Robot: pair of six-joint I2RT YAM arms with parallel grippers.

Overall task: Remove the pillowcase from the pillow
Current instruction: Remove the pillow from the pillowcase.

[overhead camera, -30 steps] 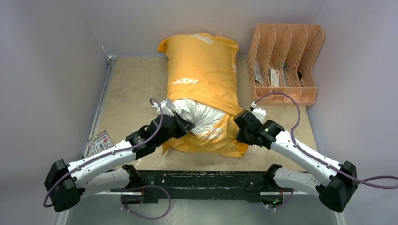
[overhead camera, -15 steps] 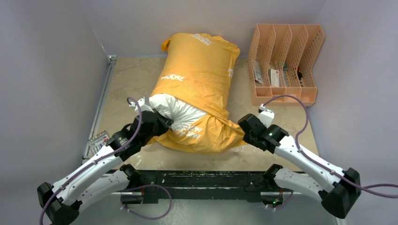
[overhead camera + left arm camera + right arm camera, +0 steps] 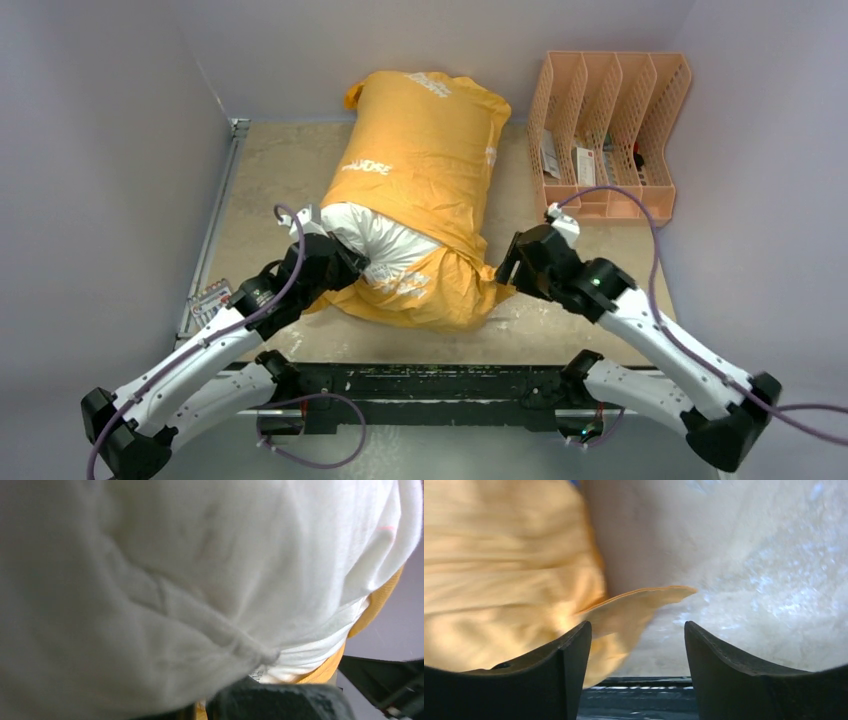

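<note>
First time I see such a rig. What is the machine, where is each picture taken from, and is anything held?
Two robot arms, a left arm and a right arm, are bolted at the near edge of a table. The wide picture looks down from above and behind them; the two close-ups come from cameras on their wrists. On the table lies a white pillow, partly out of an orange pillowcase; a peach organiser stands back right. The left gripper is shut on the pillow. The right gripper is open, holding nothing, at the pillowcase's corner.
</note>
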